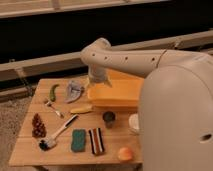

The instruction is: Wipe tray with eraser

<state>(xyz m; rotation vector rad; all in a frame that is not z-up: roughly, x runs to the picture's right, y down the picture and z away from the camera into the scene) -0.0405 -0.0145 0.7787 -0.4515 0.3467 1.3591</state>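
Note:
The orange-yellow tray stands at the back right of the wooden table, partly hidden by my arm. The teal-green eraser lies flat near the table's front edge, well apart from the tray. My gripper hangs at the tray's left back corner, at the end of the white arm that reaches in from the right. It is far from the eraser, and nothing shows in its grasp.
Next to the eraser lies a dark striped block. A brush, a pinecone-like piece, a spoon, a green pepper, a grey cloth, a yellow corn-like piece, a dark cup and an orange are spread about.

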